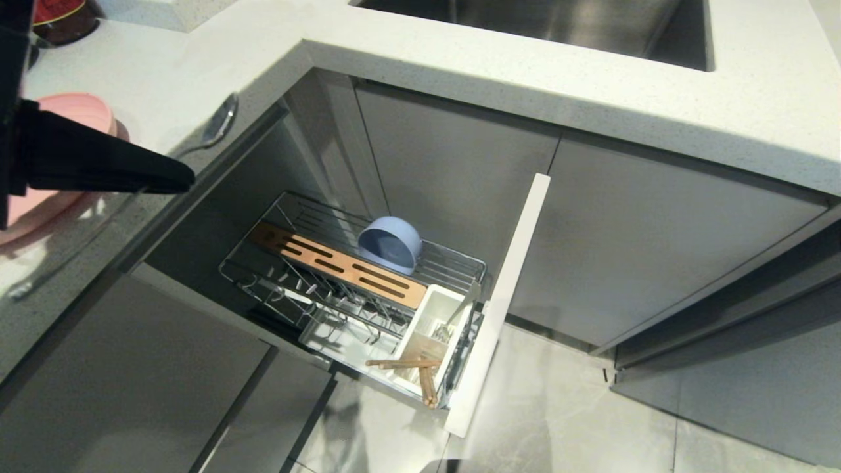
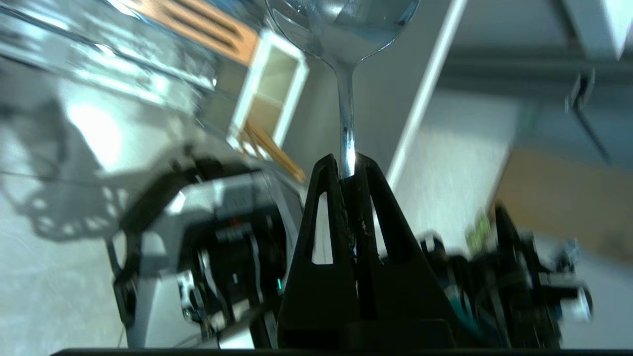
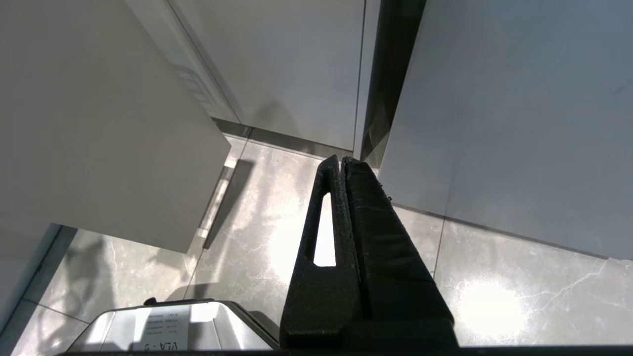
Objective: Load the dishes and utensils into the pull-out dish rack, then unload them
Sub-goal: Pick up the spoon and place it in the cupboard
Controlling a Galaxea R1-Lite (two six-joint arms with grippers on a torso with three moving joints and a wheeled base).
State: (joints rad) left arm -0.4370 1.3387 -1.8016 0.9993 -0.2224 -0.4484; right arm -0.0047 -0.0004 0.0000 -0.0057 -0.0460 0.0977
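Bowl (image 1: 390, 244) and chopsticks (image 1: 414, 368) are sitting in the rack (image 1: 263, 276); the left end effector (image 2: 347, 165) is gripping the spoon (image 2: 346, 113); the plate (image 1: 39, 203) is waiting on the surface (image 1: 151, 72).

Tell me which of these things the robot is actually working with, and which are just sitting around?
In the job:
spoon, pinched in the left gripper
pink plate on the counter
light-blue bowl in the dish rack
chopsticks in its cutlery box

Just lying about:
sink
dark jar at the counter's back corner
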